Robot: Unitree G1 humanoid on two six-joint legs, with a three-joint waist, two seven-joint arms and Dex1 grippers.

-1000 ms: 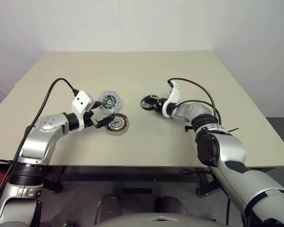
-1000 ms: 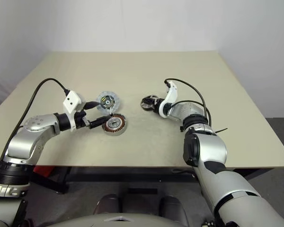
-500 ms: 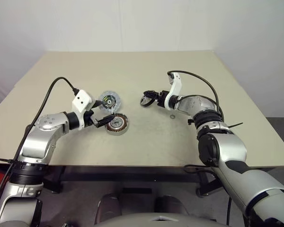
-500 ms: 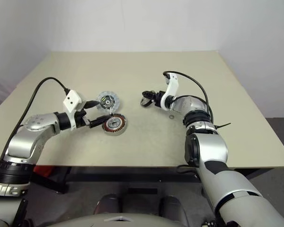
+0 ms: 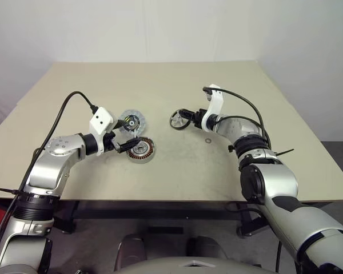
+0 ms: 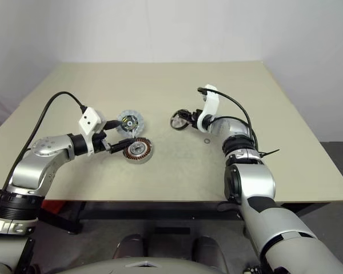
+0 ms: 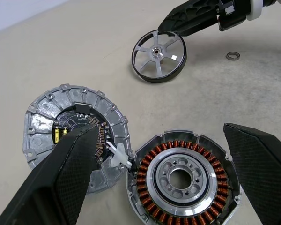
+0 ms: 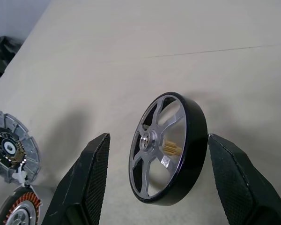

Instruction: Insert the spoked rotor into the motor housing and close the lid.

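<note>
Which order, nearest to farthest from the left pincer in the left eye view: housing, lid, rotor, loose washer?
From the left pincer:
1-2. Motor housing and lid, both beside it, too close to call.
3. Spoked rotor, mid-table, between the right pincer's fingers.
4. Small ring, farther right.

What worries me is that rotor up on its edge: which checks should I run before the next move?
1. Spoked rotor gripped: not ok; it stands on edge between the right gripper's open fingers, with a gap beside one.
2. Motor housing bore free: ok.
3. Lid off the housing: ok, beside it.
4. Left gripper steadying the housing: not ok; open, astride housing and lid.
5. Small loose ring clear of the housing: ok.
</note>
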